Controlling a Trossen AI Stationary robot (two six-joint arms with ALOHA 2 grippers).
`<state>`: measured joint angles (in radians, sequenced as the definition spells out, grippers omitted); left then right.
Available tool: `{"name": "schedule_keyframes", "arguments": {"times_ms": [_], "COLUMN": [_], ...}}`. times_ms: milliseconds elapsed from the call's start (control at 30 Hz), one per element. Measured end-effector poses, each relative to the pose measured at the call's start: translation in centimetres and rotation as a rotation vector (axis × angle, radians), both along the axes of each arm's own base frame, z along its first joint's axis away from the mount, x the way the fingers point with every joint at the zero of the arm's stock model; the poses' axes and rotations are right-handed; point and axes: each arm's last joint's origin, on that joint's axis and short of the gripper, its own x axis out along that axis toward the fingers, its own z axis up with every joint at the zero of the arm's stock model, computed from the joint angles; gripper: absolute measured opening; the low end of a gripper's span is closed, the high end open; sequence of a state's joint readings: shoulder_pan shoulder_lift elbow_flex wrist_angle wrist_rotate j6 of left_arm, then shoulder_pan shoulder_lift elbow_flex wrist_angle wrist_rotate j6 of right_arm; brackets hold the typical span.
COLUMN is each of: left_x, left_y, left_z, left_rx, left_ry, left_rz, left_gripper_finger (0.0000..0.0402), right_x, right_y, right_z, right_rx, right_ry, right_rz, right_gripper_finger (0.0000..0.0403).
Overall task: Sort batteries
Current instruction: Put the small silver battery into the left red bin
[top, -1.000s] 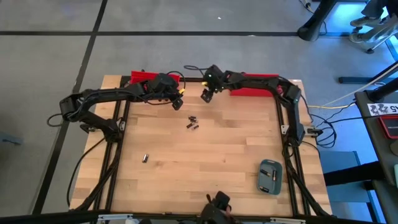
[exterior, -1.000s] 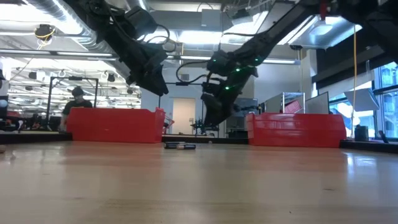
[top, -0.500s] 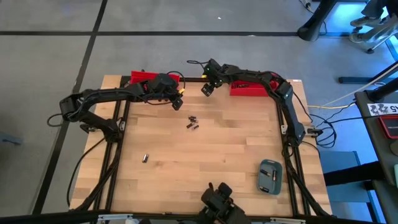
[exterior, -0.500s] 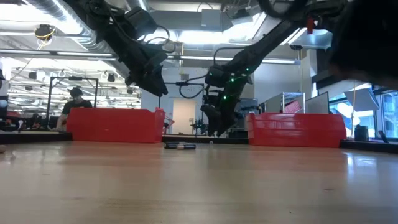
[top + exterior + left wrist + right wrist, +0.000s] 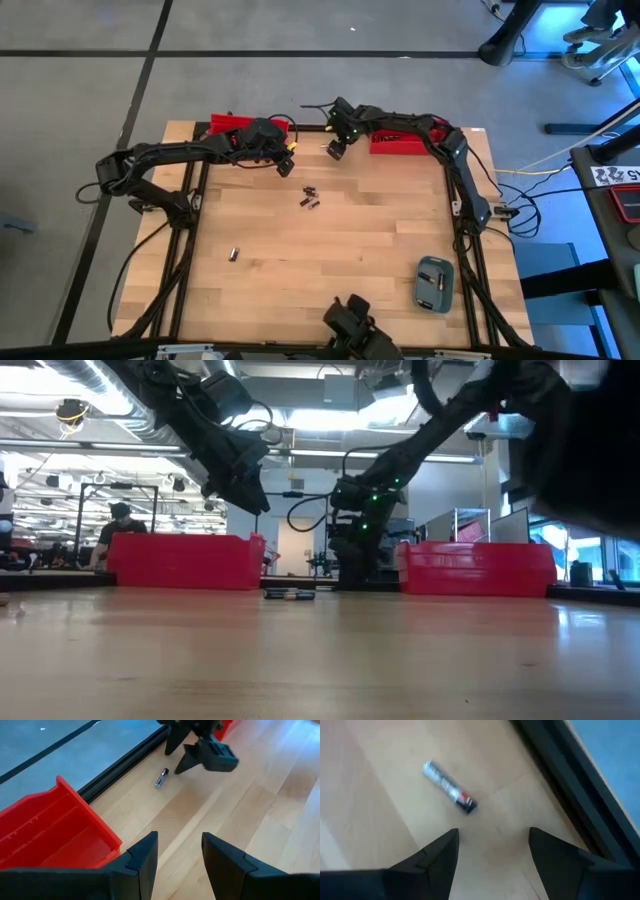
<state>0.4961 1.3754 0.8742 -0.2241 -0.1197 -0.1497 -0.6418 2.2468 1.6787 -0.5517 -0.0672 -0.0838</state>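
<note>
at the worktop's [image 5: 340, 250] far edge, the left end effector [image 5: 284, 166] hovers open just beside the red bin [image 5: 228, 124], bare wood ahead. rightward, the right end effector [image 5: 336, 150], fingers spread and empty, hangs low over one battery [image 5: 449, 787] beside the black frame rail [image 5: 570, 785]; its label is unreadable. a few batteries [image 5: 310, 197] lie nearer centre.

A few small dark batteries [image 5: 310, 197] lie together at the middle. One battery [image 5: 233, 254] lies alone at the lower left.
</note>
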Motion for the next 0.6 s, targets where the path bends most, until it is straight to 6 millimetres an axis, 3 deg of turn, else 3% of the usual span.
{"name": "schedule_keyframes", "arguments": {"times_ms": [167,267,600], "left_x": [0.0,0.0,0.0], "left_y": [0.0,0.0,0.0], "left_z": [0.0,0.0,0.0], "left_rx": [0.000,0.000,0.000], "left_ry": [0.000,0.000,-0.001], "left_rz": [0.000,0.000,0.000], "left_gripper_finger": [0.0143,0.0143,0.0143], "right_x": [0.4,0.7,0.8], "right_y": [0.0,0.0,-0.5], "right_z": [1.5,1.3,0.0], "right_rx": [-0.097,-0.153,-0.163], "right_ry": [0.003,-0.008,-0.077], "right_rz": [0.281,0.455,0.647], "right_gripper_finger": [0.0243,0.0241,0.0163]}}
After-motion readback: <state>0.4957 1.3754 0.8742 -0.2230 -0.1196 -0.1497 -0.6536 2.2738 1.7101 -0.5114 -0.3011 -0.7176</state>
